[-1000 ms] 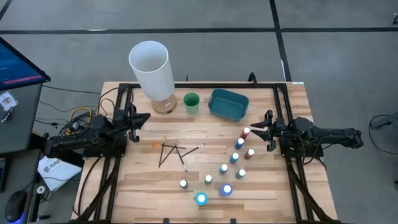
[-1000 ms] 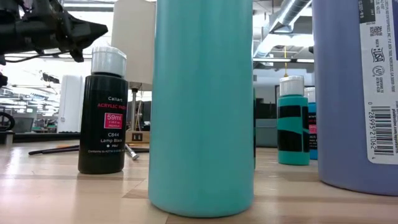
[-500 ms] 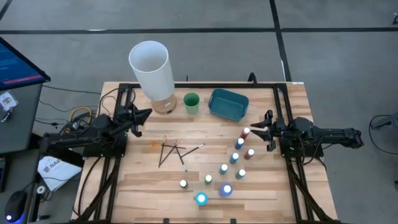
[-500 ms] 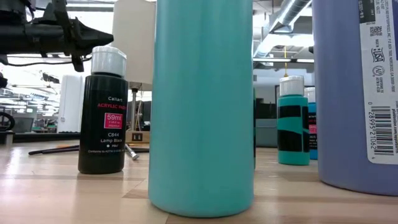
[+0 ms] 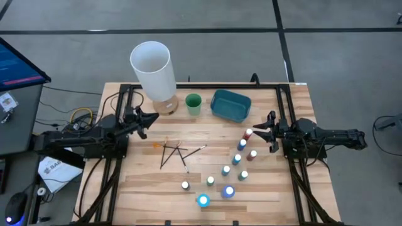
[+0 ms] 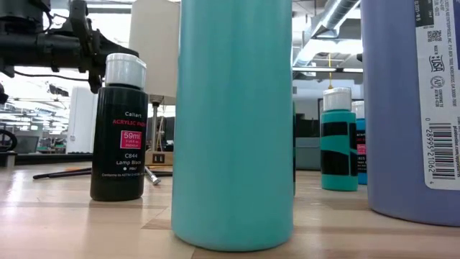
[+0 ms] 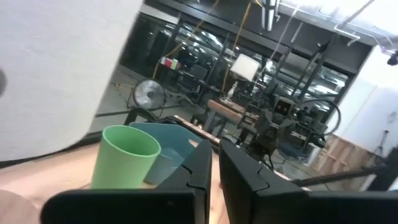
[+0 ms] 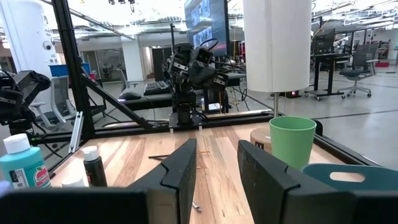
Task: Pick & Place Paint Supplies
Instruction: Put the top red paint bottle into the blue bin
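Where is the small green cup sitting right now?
In the high view, the green cup stands at the table's far edge, between the white lamp and the blue tray.

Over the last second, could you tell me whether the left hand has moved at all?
Yes. In the high view the left hand has slid toward the table's middle, closer to the green cup and the brushes, which lie unmoved.
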